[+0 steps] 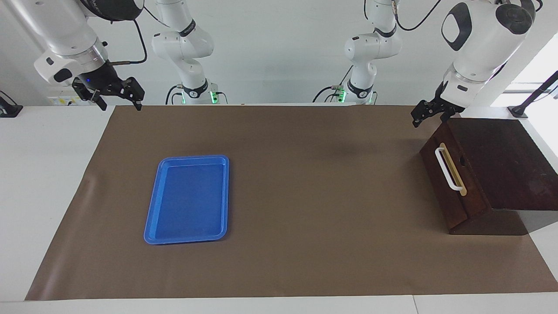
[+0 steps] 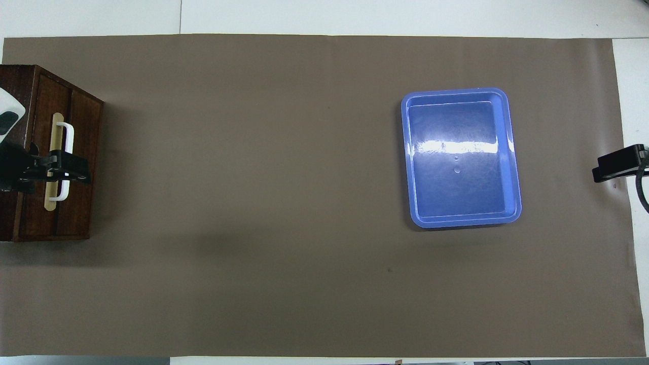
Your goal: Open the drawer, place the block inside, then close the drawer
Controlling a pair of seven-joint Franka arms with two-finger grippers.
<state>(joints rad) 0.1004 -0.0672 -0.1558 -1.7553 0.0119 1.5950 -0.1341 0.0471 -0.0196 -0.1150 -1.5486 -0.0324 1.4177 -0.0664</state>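
The dark wooden box (image 1: pixel 501 161) stands at the left arm's end of the table. Its drawer (image 1: pixel 451 192) is shut, with the white bar handle (image 1: pixel 447 170) on a tan strip. In the overhead view the drawer (image 2: pixel 83 121) and its handle (image 2: pixel 68 133) also show. My left gripper (image 1: pixel 429 115) hangs open in the air over the box's front corner nearest the robots, clear of the handle; in the overhead view it (image 2: pixel 68 170) covers part of the handle. My right gripper (image 1: pixel 118 101) waits open above the table edge at the right arm's end. The yellow block is out of view.
An empty blue plastic tray (image 1: pixel 187 198) lies on the brown mat (image 1: pixel 314 196) toward the right arm's end; it also shows in the overhead view (image 2: pixel 459 182). Two more white arms stand at the back wall.
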